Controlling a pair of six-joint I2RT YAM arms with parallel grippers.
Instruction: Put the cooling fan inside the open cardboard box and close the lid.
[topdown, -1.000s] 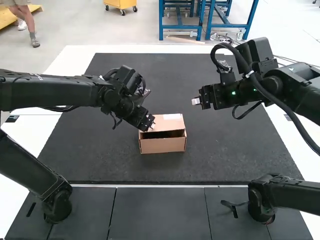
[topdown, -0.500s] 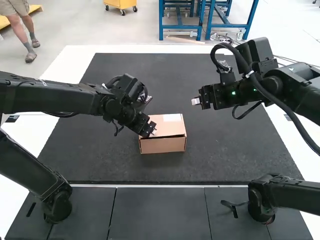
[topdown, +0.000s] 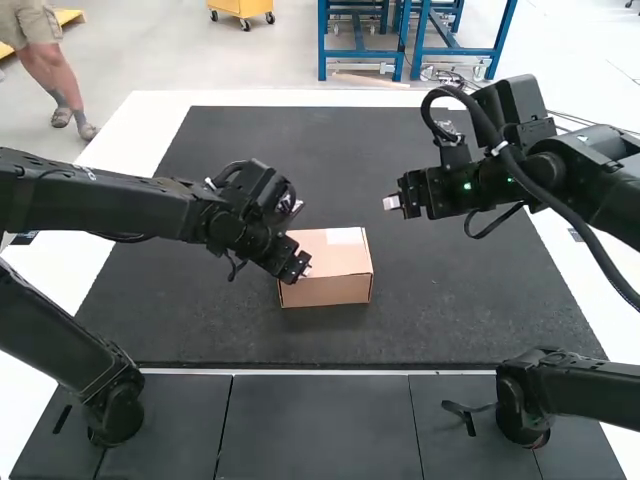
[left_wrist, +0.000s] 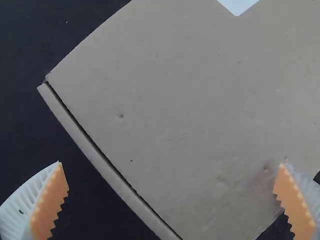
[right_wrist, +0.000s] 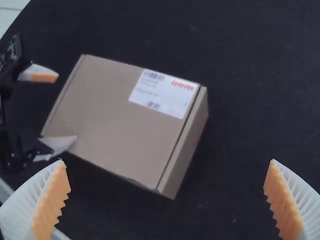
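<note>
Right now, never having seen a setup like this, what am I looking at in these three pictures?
Two black robot arms stand at a table with a black mat. One picture looks down from above and behind them; the other two come from a camera on each wrist. A cardboard box sits on the mat, lid shut. The left arm's fingers spread open at one end of it; the right arm's fingers hang open, apart from it. Nothing is held.

box inside: hidden under the closed lid of the cardboard box (topdown: 327, 266).
box in left wrist view: all but one of its corners are cut off by the picture's edges.
label (left_wrist: 239, 5) on the box lid: mostly cut off in left wrist view.
left hand (topdown: 298, 264) at the box's left edge: contact with the lid cannot be told.
</note>
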